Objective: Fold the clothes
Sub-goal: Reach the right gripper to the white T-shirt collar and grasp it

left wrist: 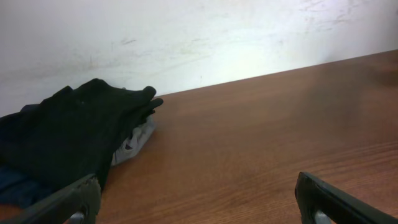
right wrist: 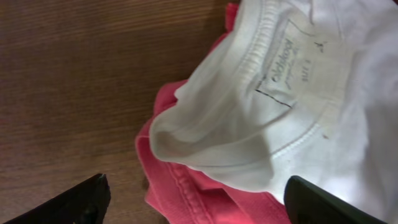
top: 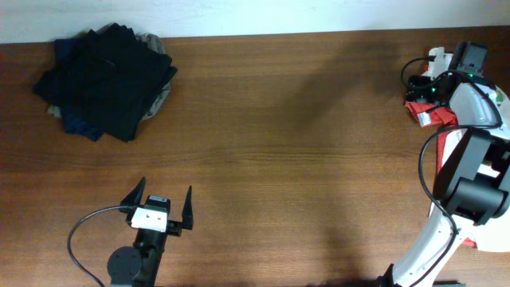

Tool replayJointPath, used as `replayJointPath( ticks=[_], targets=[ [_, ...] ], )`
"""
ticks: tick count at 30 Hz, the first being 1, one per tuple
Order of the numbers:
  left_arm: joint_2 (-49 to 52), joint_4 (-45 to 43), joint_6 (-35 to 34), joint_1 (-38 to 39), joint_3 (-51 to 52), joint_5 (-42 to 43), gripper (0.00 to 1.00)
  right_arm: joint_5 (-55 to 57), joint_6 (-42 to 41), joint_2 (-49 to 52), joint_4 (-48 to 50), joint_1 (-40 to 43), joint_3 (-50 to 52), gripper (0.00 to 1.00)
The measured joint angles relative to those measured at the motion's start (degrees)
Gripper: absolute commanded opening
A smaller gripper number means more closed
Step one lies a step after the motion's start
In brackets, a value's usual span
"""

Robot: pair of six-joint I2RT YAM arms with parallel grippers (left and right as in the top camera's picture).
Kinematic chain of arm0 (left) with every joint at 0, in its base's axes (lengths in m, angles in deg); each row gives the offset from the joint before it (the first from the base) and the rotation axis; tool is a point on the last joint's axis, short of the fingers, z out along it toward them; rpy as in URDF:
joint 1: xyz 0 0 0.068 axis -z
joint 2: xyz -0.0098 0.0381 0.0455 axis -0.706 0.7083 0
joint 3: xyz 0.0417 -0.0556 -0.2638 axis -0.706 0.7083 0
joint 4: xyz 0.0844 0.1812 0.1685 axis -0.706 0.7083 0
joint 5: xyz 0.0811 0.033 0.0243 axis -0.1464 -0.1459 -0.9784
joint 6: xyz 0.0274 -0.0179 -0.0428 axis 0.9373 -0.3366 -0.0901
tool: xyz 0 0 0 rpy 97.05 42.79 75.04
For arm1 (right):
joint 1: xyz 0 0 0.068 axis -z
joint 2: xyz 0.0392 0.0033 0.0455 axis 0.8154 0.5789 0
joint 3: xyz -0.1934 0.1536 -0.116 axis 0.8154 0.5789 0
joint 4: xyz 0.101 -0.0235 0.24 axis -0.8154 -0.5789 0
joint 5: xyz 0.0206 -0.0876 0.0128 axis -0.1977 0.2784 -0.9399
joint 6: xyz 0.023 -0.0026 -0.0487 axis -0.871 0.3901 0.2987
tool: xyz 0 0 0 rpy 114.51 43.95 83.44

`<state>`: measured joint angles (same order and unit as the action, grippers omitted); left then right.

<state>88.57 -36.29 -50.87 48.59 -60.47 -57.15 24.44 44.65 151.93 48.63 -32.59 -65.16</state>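
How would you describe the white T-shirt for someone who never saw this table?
Start at the wooden table and go to its right edge. There the white T-shirt sits on top of a red garment. Its ribbed neckline with a printed label sets it apart from the red cloth below and from the dark pile at the far left.

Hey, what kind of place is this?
Probably a robotics lab bench for laundry folding: a robot arm at a wooden table against a white wall, pile of dark garments, white T-shirt lying on a red T-shirt.
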Motion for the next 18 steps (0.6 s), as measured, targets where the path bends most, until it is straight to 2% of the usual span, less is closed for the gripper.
replayJointPath(
  ticks=[9, 13, 18],
  targets=[
    [0.0, 0.0, 0.0, 0.0, 0.0, 0.0, 0.99, 3.0, 0.1, 0.2, 0.0, -0.1, 0.0, 0.91],
    [0.0, 0.0, 0.0, 0.0, 0.0, 0.0, 0.99, 3.2, 0.1, 1.2, 0.0, -0.1, 0.0, 0.83],
    [0.0, 0.0, 0.0, 0.0, 0.0, 0.0, 0.99, 3.2, 0.3, 1.4, 0.1, -0.1, 0.0, 0.84]
  ],
)
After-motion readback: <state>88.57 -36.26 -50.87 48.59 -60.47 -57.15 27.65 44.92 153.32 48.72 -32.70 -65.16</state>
